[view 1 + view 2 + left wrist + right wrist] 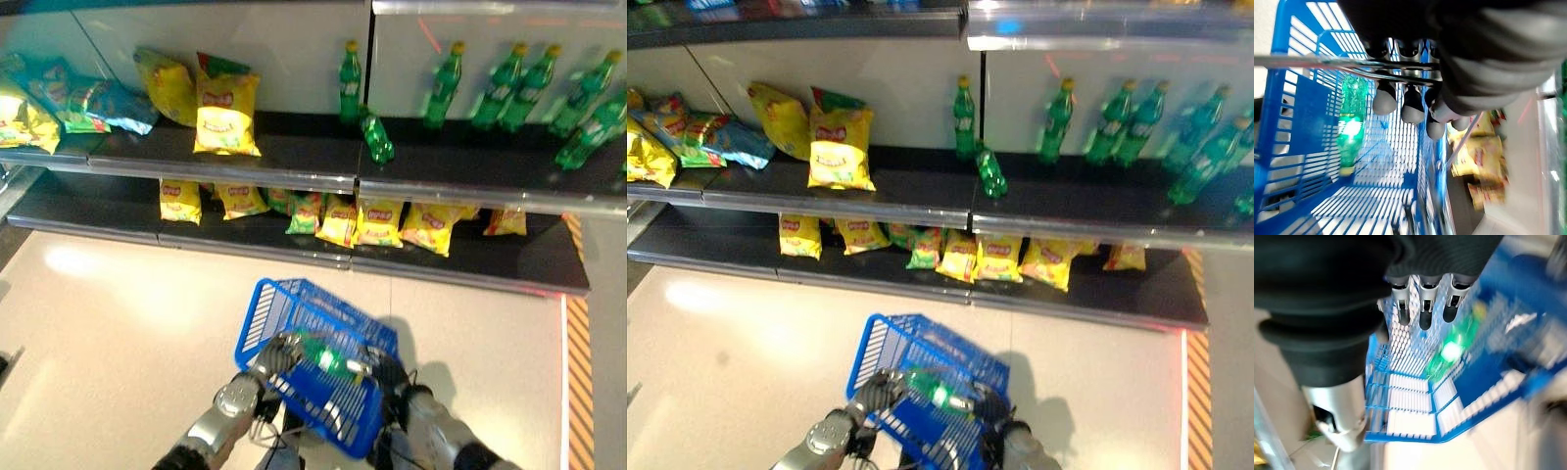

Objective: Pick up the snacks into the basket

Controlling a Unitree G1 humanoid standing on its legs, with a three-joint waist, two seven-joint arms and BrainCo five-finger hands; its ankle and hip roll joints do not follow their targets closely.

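Observation:
A blue plastic basket [284, 313] hangs low in front of me, above the floor. A green bottle [328, 357] lies inside it, seen in the left wrist view as a green bottle [1352, 122] on the slatted bottom. My left hand [277, 354] is at the basket's left side, its fingers [1385, 100] curled round the metal wire handle [1327, 61]. My right hand [392, 377] is at the right rim, its fingers [1422, 308] relaxed over the basket and holding nothing. Yellow snack bags [227, 117] stand on the upper shelf, and several more snack bags [377, 223] line the lower shelf.
The dark shelf unit [294, 176] spans the view ahead of the basket. Green bottles [505, 86] stand on the upper shelf at right, one fallen bottle [376, 137] among them. Blue-green bags [93, 103] lie at upper left. Pale floor [127, 323] stretches between me and the shelves.

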